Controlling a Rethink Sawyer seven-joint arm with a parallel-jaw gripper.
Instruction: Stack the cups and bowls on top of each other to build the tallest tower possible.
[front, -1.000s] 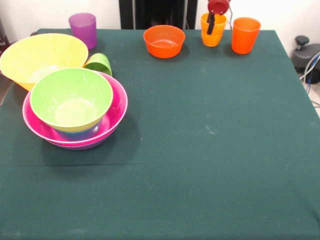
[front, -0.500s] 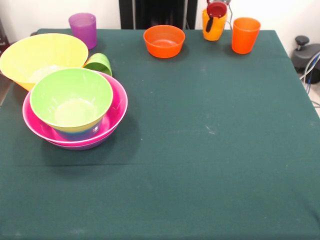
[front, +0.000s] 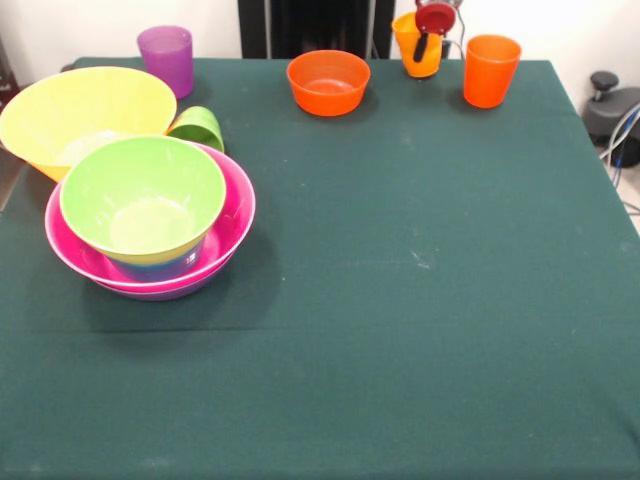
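The yellow-orange cup (front: 418, 45) is being held up off the bench (front: 400, 300) by the hand (front: 428, 30), which is clamped on the cup's rim, one finger inside. The cup is being tipped a little. The tower (front: 150, 215) is sitting far off to the picture's left and nearer the front: a light green bowl (front: 142, 195) inside a pink bowl (front: 232, 215). So the cup is probably being taken across and over that green bowl. The orange cup (front: 490, 70) is being left just beside.
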